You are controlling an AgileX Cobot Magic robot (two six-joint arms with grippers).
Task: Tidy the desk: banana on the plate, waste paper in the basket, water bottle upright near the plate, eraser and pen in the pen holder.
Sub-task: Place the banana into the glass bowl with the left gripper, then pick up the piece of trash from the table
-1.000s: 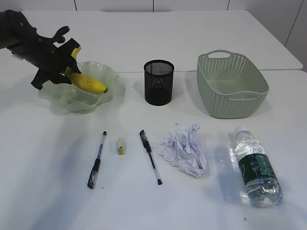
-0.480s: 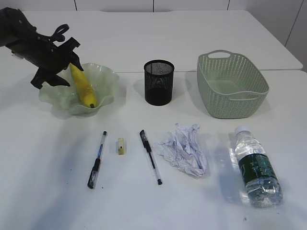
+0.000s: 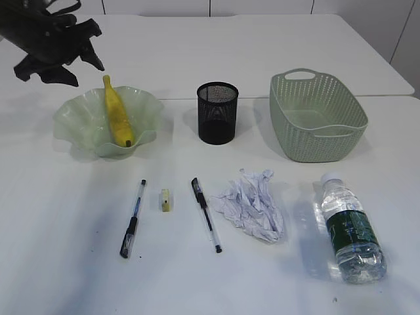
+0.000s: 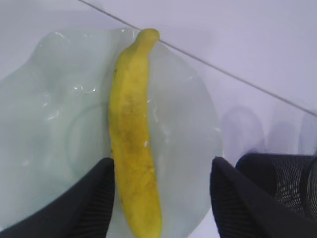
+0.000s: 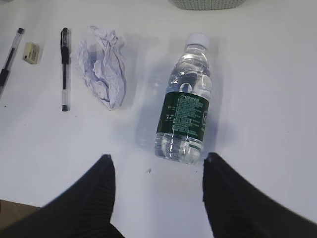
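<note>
The yellow banana (image 3: 116,118) (image 4: 131,144) lies in the wavy green glass plate (image 3: 149,108) (image 4: 190,119). My left gripper (image 3: 73,69) (image 4: 161,161) hangs open above the plate's back left, holding nothing. The water bottle (image 3: 349,230) (image 5: 185,116) lies on its side at the front right. My right gripper (image 5: 158,157) is open and empty high above the table, well in front of the bottle. The waste paper (image 3: 252,205) (image 5: 105,67), a small eraser (image 3: 167,200) (image 5: 31,52) and two pens (image 3: 132,218) (image 3: 206,214) lie on the table.
The black mesh pen holder (image 3: 217,113) (image 4: 292,183) stands right of the plate. The green basket (image 3: 317,117) sits at the back right. The right arm does not show in the exterior view.
My left gripper opened and let the banana down into the plate. It then rose up and back, away from the plate. The right gripper has not moved.
</note>
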